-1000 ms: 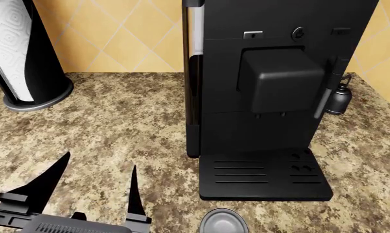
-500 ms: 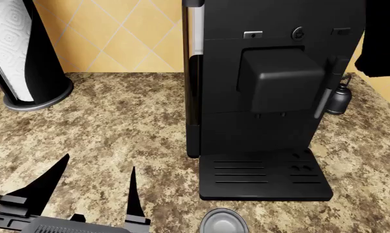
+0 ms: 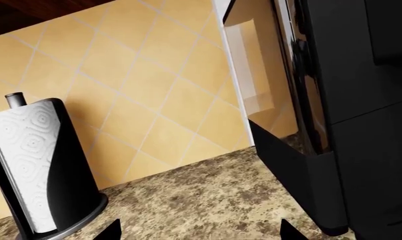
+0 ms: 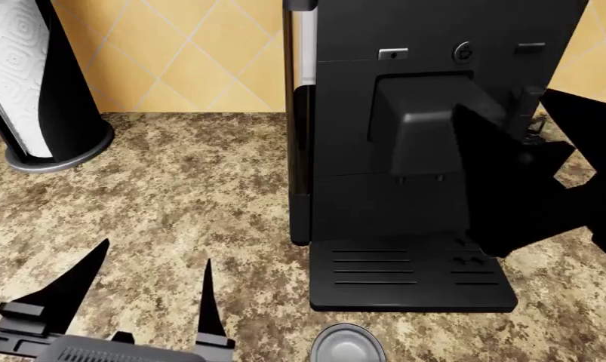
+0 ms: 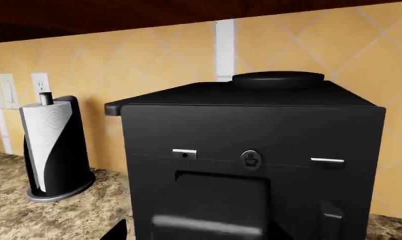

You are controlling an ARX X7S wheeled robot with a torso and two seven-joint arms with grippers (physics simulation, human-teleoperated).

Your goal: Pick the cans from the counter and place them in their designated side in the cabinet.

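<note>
Only one can (image 4: 348, 345) shows: its grey flat lid at the bottom edge of the head view, on the counter (image 4: 182, 188) just in front of the coffee machine's drip tray. The slimmer can is out of view. My left gripper (image 4: 157, 250) hovers open over the counter, left of that can, with nothing between its fingers (image 3: 110, 231). My right gripper (image 4: 499, 113) is a dark shape raised in front of the machine's right side. It is open and empty, with both fingertips (image 5: 117, 231) showing in the right wrist view.
A tall black coffee machine (image 4: 404, 136) fills the middle of the counter, its drip tray (image 4: 408, 275) jutting forward. A paper towel holder (image 4: 31, 83) stands at the back left against the yellow tiled wall. A dark wooden cabinet underside (image 5: 187, 15) hangs above.
My right arm has come down from the upper right into the head view, now covering the machine's right side and the small kettle. The left gripper has barely moved.
</note>
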